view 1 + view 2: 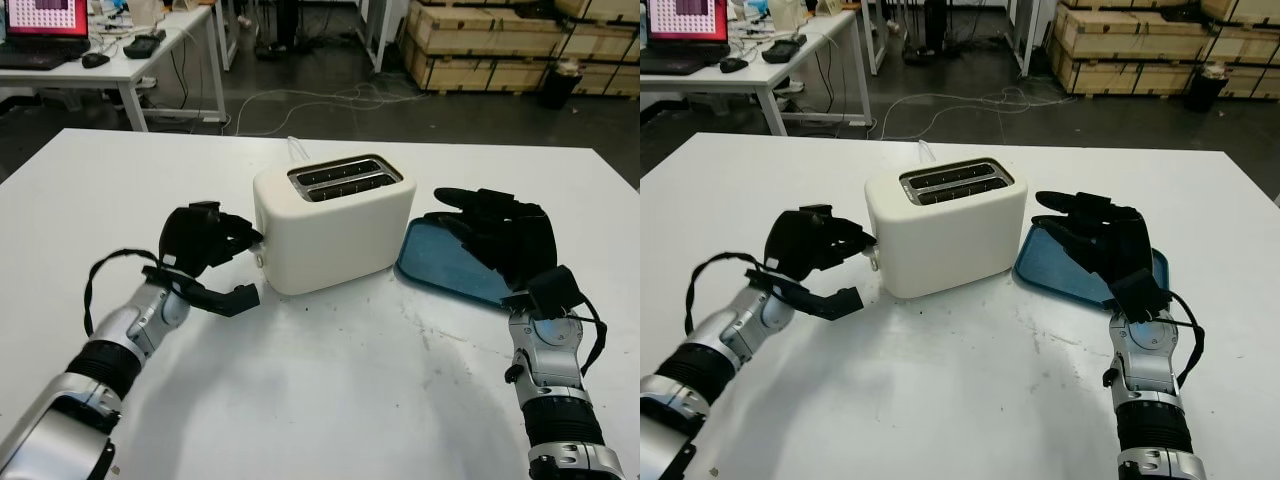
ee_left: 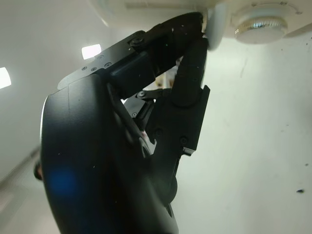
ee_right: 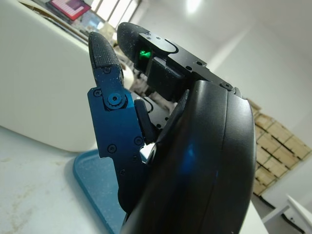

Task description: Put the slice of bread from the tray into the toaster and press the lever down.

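Note:
A cream two-slot toaster [image 1: 335, 225] stands mid-table, its dark slots [image 1: 338, 178] facing up; I cannot make out bread inside. My left hand [image 1: 248, 268] is at the toaster's left end. Its fingertips [image 2: 195, 29] touch the white lever [image 2: 217, 24] beside a round knob [image 2: 263, 27], and the thumb sticks out below. It grasps nothing. The blue tray [image 1: 425, 255] lies right of the toaster, largely hidden by my right hand [image 1: 490, 235], which hovers open above it. On the tray's bare part [image 3: 92, 180] no bread lies.
The white table [image 1: 330, 380] has free room in front and at both sides. Beyond its far edge are a desk with a laptop [image 1: 45, 25] at the back left, cables on the floor, and wooden crates [image 1: 500, 45] at the back right.

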Controlling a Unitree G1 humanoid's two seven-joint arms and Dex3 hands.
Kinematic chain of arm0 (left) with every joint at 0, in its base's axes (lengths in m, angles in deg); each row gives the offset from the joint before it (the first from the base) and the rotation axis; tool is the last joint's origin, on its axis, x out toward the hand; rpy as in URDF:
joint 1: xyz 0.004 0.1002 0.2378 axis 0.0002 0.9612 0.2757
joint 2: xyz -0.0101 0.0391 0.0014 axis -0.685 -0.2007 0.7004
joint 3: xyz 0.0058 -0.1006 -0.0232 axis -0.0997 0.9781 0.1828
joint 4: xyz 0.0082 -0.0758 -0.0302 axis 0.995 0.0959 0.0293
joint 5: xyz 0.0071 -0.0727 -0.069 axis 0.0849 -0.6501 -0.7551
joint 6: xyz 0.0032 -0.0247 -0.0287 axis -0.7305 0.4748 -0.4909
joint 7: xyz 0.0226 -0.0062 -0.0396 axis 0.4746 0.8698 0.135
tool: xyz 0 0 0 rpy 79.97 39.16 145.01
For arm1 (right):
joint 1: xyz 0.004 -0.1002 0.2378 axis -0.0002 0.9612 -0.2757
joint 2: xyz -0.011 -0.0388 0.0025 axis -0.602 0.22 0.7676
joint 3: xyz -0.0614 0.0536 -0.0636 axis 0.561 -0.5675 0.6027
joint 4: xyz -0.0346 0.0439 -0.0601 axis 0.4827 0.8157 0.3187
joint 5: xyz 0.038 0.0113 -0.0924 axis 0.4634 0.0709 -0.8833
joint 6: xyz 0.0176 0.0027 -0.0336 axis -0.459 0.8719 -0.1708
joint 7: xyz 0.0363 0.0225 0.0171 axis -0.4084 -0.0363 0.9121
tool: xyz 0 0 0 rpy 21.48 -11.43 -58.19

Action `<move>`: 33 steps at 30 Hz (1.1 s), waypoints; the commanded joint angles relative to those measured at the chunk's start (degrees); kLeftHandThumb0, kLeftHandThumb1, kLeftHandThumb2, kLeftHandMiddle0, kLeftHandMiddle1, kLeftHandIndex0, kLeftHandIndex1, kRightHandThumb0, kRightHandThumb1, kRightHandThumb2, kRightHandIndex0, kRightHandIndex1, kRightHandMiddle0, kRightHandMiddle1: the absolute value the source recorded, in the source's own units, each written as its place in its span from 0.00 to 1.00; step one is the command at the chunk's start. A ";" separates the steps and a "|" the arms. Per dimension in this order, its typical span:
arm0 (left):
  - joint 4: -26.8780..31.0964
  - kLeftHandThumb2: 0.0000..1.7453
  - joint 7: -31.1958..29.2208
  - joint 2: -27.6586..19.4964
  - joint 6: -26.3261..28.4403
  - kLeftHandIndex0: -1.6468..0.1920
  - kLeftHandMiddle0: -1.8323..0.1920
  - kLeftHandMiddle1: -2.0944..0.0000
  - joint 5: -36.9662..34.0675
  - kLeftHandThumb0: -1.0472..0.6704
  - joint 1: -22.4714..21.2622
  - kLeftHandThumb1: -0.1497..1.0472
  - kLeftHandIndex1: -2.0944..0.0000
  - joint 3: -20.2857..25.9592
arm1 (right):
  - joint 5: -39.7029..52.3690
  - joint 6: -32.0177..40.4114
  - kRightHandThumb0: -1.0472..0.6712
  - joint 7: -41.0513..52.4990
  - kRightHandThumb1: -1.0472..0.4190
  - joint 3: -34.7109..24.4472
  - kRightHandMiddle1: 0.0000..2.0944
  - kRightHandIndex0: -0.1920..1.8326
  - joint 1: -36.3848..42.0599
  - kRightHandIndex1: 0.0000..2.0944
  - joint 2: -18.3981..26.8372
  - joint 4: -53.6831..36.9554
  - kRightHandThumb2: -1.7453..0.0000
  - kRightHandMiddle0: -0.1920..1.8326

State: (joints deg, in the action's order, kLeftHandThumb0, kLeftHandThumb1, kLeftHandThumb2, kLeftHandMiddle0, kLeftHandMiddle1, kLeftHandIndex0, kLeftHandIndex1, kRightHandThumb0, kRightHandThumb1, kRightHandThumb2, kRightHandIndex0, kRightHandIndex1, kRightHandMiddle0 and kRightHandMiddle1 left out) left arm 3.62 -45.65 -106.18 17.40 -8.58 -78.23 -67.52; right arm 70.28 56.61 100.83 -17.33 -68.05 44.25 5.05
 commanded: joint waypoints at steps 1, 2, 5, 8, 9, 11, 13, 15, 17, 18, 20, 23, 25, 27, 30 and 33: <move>-8.36 0.05 -11.02 14.76 0.10 0.29 0.51 0.46 6.81 0.46 3.61 0.89 1.00 -12.71 | 0.60 0.57 0.31 1.30 0.11 0.14 0.00 0.66 -1.16 0.05 1.02 0.88 1.00 0.63; -8.74 0.06 -11.13 14.70 0.08 0.30 0.51 0.48 6.67 0.45 3.20 0.89 1.00 -12.82 | 0.66 0.24 0.31 1.63 0.10 0.19 0.00 0.66 -1.28 0.05 1.04 1.28 1.00 0.63; -8.63 0.06 -11.96 14.67 1.02 0.30 0.51 0.52 6.12 0.45 2.53 0.89 1.00 -13.23 | 0.43 0.63 0.30 1.58 0.11 0.21 0.00 0.66 -1.23 0.05 0.89 0.93 1.00 0.63; -8.60 0.05 -11.31 14.51 1.12 0.31 0.50 0.53 5.94 0.45 2.10 0.89 1.00 -13.87 | 0.87 0.55 0.31 1.88 0.11 0.10 0.00 0.67 -1.31 0.05 0.71 1.04 1.00 0.63; -8.68 0.05 -11.15 14.44 0.97 0.31 0.49 0.53 5.86 0.45 1.94 0.89 1.00 -14.06 | 0.90 0.56 0.31 1.96 0.11 0.06 0.00 0.67 -1.30 0.05 0.72 1.01 1.00 0.63; -8.84 0.05 -11.12 14.19 0.51 0.30 0.51 0.47 5.52 0.45 1.55 0.89 1.00 -14.36 | 0.63 0.38 0.30 1.88 0.10 0.01 0.00 0.66 -1.26 0.05 0.84 1.02 1.00 0.63; -8.88 0.07 -11.24 13.88 0.67 0.30 0.52 0.46 5.47 0.45 1.16 0.89 1.00 -14.80 | 0.18 0.50 0.29 1.47 0.10 -0.01 0.00 0.66 -1.14 0.05 0.92 0.83 1.00 0.63; -8.50 0.08 -10.81 13.52 1.21 0.31 0.51 0.53 5.97 0.44 0.90 0.89 1.00 -15.28 | 0.68 0.20 0.30 1.83 0.10 -0.10 0.00 0.66 -1.17 0.05 0.77 1.04 1.00 0.63; -8.44 0.07 -9.55 13.11 0.16 0.30 0.49 0.55 6.06 0.44 0.81 0.89 1.00 -15.36 | 1.25 -0.18 0.31 2.37 0.10 -0.16 0.00 0.67 -1.30 0.05 0.60 1.55 1.00 0.63; -8.53 0.06 -8.72 12.89 -0.75 0.29 0.49 0.56 5.85 0.45 0.85 0.89 0.99 -15.19 | 1.18 -0.10 0.31 2.39 0.10 -0.15 0.00 0.67 -1.29 0.05 0.59 1.56 1.00 0.63; -8.18 0.04 -7.14 12.34 -2.41 0.28 0.49 0.50 4.86 0.46 1.12 0.89 0.99 -14.28 | 0.73 0.10 0.31 2.14 0.10 -0.07 0.00 0.67 -1.19 0.05 0.60 1.28 1.00 0.63; -4.84 0.03 -7.06 10.46 -2.28 0.28 0.54 0.26 4.10 0.47 1.41 0.89 0.99 -13.28 | 0.61 0.92 0.30 1.90 0.10 -0.06 0.00 0.66 -0.97 0.05 0.62 0.61 1.00 0.63; -2.47 0.04 -8.22 8.86 -2.50 0.28 0.54 0.27 2.93 0.48 1.63 0.89 0.99 -12.26 | 0.47 1.29 0.29 1.66 0.10 -0.07 0.00 0.66 -0.82 0.05 0.64 0.23 1.00 0.63; -0.01 0.05 -9.40 7.12 -2.84 0.28 0.53 0.35 1.02 0.47 2.16 0.89 0.99 -10.74 | 0.52 1.28 0.30 1.59 0.10 -0.08 0.00 0.66 -0.75 0.05 0.56 0.06 1.00 0.63; 5.58 0.06 -11.33 3.82 -1.56 0.28 0.53 0.33 -1.50 0.46 3.63 0.89 0.99 -8.23 | 1.18 0.96 0.31 2.13 0.11 -0.19 0.00 0.66 -0.89 0.05 0.42 0.55 1.00 0.63; 11.84 0.05 -12.66 -0.66 -0.24 0.28 0.54 0.29 -2.45 0.48 5.42 0.89 1.00 -5.03 | 0.94 0.67 0.30 2.08 0.10 -0.13 0.00 0.67 -0.82 0.05 0.42 0.82 1.00 0.63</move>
State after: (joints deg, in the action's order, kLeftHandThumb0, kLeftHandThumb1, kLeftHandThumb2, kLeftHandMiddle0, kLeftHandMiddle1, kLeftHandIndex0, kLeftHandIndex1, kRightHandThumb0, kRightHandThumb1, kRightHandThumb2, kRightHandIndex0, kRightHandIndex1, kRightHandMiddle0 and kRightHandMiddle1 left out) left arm 10.46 -56.02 -109.46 22.42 -10.67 -73.30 -71.19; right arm 70.43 56.79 102.87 -17.39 -68.29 44.57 5.95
